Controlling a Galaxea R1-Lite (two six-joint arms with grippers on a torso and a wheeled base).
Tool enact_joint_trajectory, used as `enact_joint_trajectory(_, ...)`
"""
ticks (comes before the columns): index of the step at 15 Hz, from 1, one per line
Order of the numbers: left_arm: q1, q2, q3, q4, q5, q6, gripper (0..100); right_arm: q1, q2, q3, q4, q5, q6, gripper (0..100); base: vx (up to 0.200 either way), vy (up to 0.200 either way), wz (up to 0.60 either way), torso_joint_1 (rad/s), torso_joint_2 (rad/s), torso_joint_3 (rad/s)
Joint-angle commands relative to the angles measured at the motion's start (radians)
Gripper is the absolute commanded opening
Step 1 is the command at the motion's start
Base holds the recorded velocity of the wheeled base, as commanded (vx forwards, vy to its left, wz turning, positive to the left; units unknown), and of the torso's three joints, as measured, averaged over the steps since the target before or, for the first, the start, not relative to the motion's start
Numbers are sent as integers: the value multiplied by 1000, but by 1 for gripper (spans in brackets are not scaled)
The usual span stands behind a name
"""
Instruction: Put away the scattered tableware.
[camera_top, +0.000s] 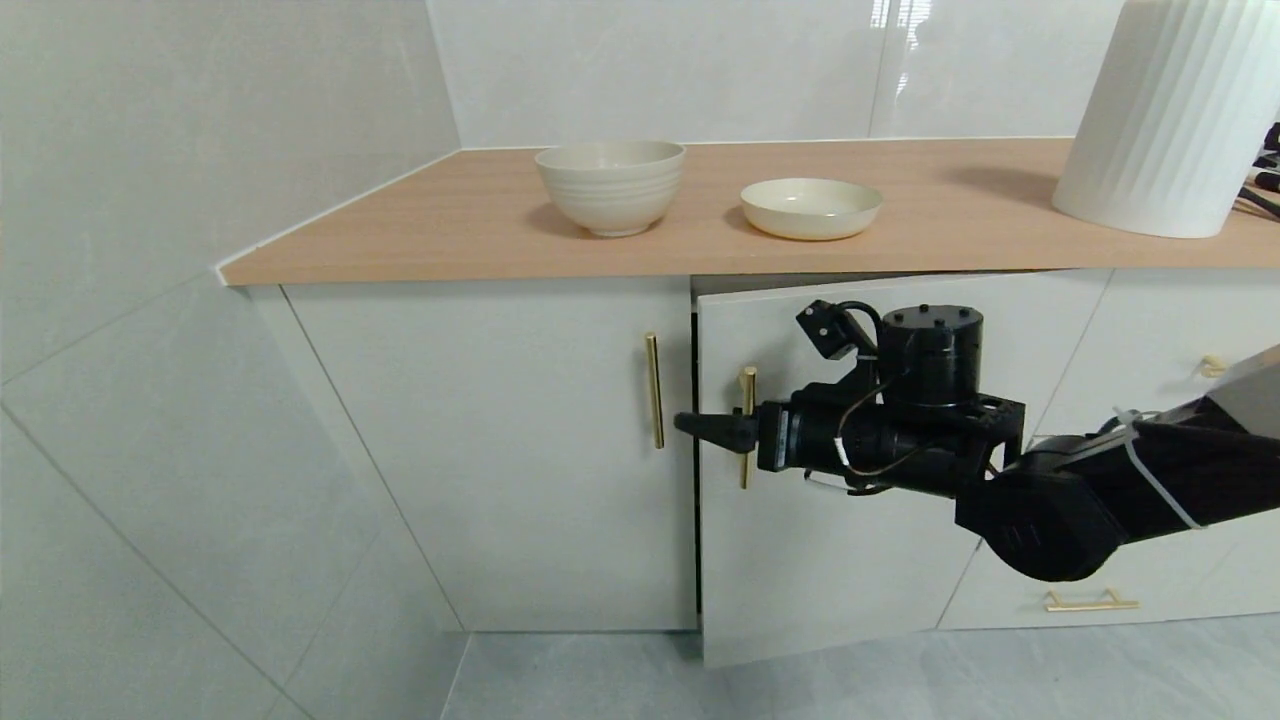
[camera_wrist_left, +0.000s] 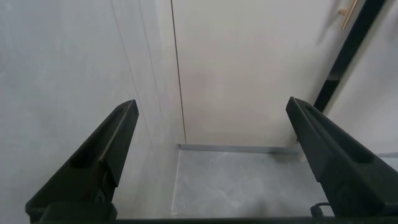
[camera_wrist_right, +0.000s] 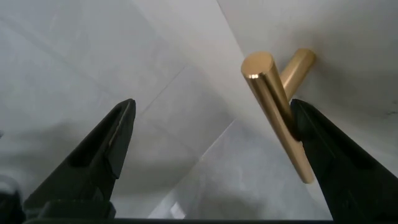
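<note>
2 pieces sit above the jaws on the wooden counter (camera_top: 450, 240): ribbed cream bowl (camera_top: 610, 185), shallow cream dish (camera_top: 811, 207). Your right gripper (camera_top: 692, 425) is spread wide, with the round brass bar handle (camera_wrist_right: 273, 106) just inside 1 finger and the white cabinet door (camera_top: 800, 560) ajar. Centre the bar before closing, then pull along the hinge arc. Left gripper (camera_wrist_left: 211, 118) is also spread, holding nothing. Cabinet interior is hidden.

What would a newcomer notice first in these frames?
The right arm's open claw sits at the gold handle of a cabinet door that stands ajar. On the wooden countertop above, a ribbed bowl and a shallow dish stand side by side, apart.
</note>
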Motion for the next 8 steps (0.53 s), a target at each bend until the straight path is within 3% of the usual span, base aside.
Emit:
enact_joint_trajectory(1, 0, 2, 0, 0, 0, 0, 100, -2, -78, 121, -31, 63, -5, 100, 0, 0, 0, 0, 0, 0)
enact_joint_trajectory(2, 0, 2, 0, 0, 0, 0, 100, -2, -86, 153, -62, 86, -5, 100, 0, 0, 0, 0, 0, 0)
enact_joint_trajectory(5, 0, 2, 0, 0, 0, 0, 100, -2, -95, 309, -329, 135, 1, 100, 0, 0, 0, 0, 0, 0)
enact_joint_trajectory(8, 0, 2, 0, 0, 0, 0, 100, -3, -136, 365, -349, 153, 3, 100, 0, 0, 0, 0, 0, 0)
